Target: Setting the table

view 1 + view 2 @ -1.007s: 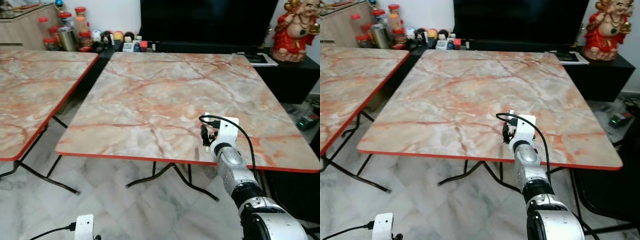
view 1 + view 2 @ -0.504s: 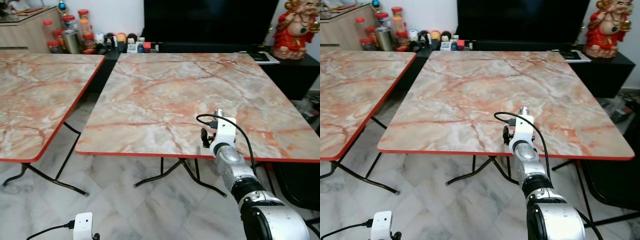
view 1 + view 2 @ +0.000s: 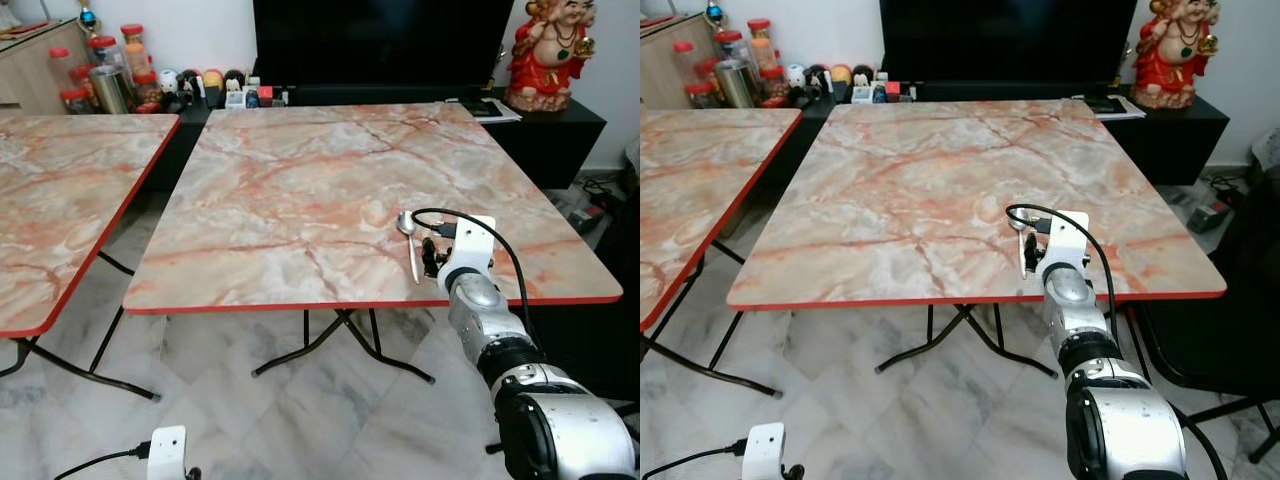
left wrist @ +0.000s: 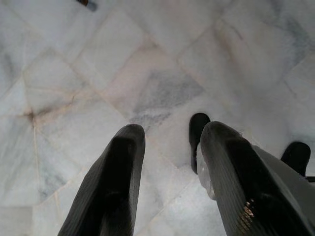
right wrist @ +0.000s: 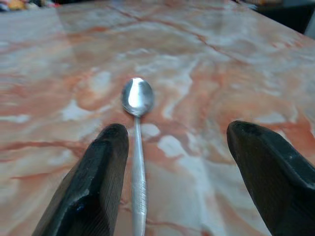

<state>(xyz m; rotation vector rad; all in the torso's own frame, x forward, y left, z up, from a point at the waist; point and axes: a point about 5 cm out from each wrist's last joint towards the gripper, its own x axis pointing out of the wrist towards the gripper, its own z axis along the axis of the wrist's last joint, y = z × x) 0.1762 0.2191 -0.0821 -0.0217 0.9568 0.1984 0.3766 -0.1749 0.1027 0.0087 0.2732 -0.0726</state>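
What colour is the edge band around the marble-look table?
Red-orange; the table edge shows best in the left eye view.

2 marble-patterned tables with red edges point(image 3: 300, 180) point(image 3: 60, 200) stand on black folding legs over a pale marble-tile floor point(image 3: 250, 420). Behind them a black cabinet point(image 3: 540, 130) carries a dark TV point(image 3: 380, 45), jars point(image 3: 100, 75) and a red figurine point(image 3: 550, 50) against a white wall.

The marble-patterned table point(image 3: 300, 190) has a red edge and stands on black folding legs over a pale tiled floor point(image 3: 250, 420). A metal spoon point(image 3: 411, 243) lies flat on the tabletop near the table's front edge, toward its right corner, bowl pointing away from that edge.
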